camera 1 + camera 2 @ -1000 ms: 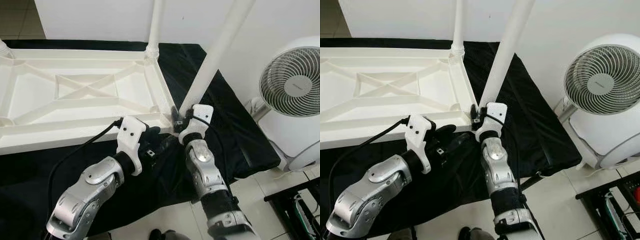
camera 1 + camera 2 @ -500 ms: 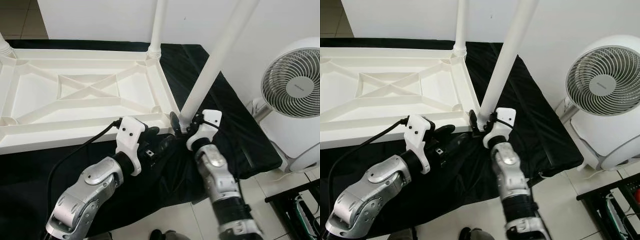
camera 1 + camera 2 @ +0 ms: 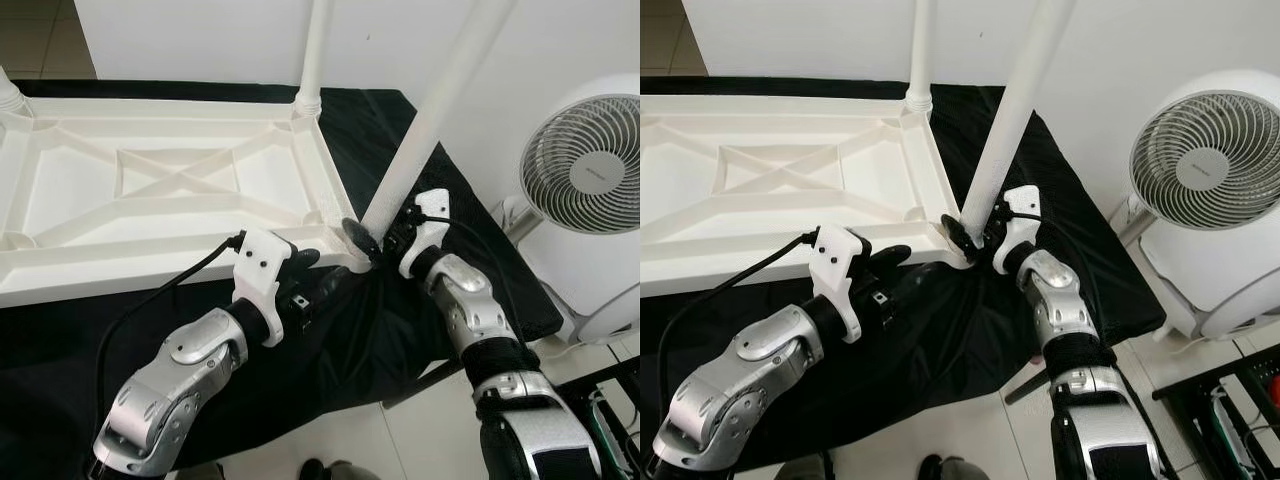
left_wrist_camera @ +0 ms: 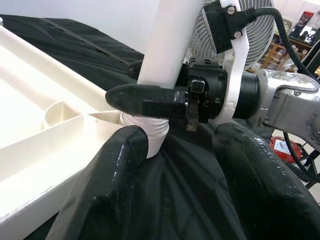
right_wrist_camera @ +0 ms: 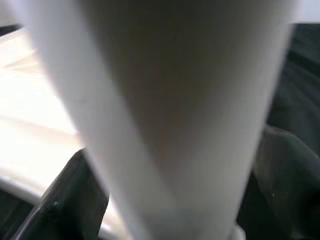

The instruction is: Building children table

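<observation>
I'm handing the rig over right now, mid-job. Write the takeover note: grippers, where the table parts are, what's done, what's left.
Right gripper: shut on the near-right table leg, low at its base by the corner socket; the leg leans.
Left gripper: open, empty, by the same corner over the black cloth.
Tabletop: upside down on the cloth.
Done: far-right leg stands upright in its corner.
Left: seat the held leg straight; near-left socket has no leg.

Bright, even indoor light; head views sharp, right wrist view badly blurred (too close).
</observation>
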Controlling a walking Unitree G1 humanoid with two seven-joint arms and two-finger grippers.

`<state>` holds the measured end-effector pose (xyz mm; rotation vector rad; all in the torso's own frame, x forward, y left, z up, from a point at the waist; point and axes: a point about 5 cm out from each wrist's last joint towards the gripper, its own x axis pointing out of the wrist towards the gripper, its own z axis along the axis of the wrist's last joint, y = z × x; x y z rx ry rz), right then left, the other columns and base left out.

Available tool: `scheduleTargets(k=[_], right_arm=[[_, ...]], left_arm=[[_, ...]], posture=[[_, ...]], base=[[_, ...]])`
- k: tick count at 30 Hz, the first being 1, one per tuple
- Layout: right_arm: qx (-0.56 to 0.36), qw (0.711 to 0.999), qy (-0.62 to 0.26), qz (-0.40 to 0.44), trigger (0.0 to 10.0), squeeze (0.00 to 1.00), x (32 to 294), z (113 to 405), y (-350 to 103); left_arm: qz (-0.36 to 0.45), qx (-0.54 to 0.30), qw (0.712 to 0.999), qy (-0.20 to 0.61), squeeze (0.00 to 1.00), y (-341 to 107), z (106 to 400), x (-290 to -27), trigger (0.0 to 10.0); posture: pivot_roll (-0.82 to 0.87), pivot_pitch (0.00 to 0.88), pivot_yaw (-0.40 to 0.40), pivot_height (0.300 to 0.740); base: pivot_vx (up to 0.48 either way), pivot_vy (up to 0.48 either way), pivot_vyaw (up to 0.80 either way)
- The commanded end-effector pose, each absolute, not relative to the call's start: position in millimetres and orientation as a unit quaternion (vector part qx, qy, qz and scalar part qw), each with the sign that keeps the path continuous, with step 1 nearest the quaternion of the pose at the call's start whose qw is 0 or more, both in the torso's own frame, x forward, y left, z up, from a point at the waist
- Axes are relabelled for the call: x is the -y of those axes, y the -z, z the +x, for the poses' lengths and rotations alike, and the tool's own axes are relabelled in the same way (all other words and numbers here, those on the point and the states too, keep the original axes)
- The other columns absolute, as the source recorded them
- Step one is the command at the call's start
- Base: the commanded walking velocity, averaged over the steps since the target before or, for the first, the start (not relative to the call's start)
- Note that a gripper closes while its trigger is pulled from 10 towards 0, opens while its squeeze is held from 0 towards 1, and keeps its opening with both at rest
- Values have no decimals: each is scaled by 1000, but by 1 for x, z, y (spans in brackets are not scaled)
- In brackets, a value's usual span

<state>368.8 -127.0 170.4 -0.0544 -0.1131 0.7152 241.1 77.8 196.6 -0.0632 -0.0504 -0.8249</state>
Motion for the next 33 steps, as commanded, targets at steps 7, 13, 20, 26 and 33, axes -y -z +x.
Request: scheduleTargets(k=[7,13,20,26,33], right_arm=[[34,912,-407,-36,0,0,110,371,-160],[31,907,-418,-37,0,0,108,369,-155],[32,917,-397,-29,0,0,119,371,-153],[26,936,-351,-25,10000,0,128,373,-149],[39,965,-257,-28,10000,0,138,371,-145]], left_arm=[[-28,21,908,417,0,-195,239,-75,10000],[-28,22,910,414,0,-195,238,-76,10000],[-30,21,908,416,0,-195,239,-75,10000],[-31,20,907,419,0,-194,238,-74,10000],[-28,16,905,424,0,-192,236,-74,10000]], posture=[[200,134,-152,740],[209,135,-154,740],[199,137,-151,740],[199,137,-151,740],[191,150,-162,740]], base=[[0,0,0],[0,0,0],[0,0,0],[0,0,0],[0,0,0]])
